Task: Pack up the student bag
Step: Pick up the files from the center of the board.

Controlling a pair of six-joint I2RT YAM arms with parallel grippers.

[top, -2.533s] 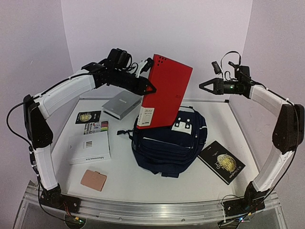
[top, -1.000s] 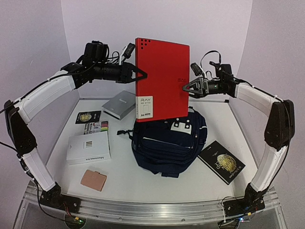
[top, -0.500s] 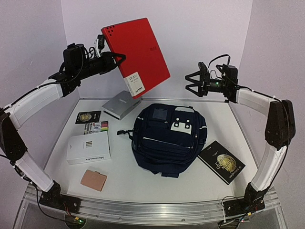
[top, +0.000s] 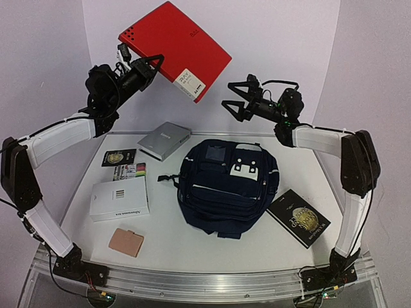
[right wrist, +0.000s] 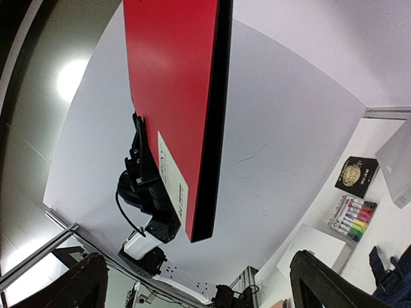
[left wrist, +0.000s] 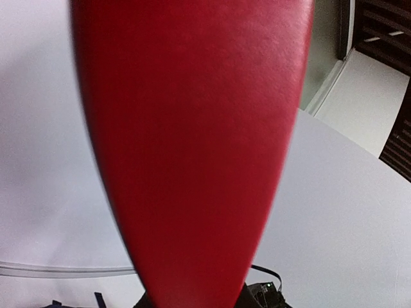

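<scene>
**Top external view: red folder up high, bag on the table**

I see my left gripper [top: 154,63] pinched narrow on one edge of the red folder [top: 174,48], which hangs tilted in the air near the back wall. My right gripper [top: 231,97] hovers near the folder's lower corner, jaws spread wide and gripping nothing. The student bag [top: 225,186] lies mid-table [top: 167,256], below both grippers, between a white book [top: 120,197] and a black book [top: 298,218].

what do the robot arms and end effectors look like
The left arm and right arm have white shells and black joints. The left end effector and right end effector are black with open-frame triangular fingers; thin black cables loop at the wrists.
</scene>
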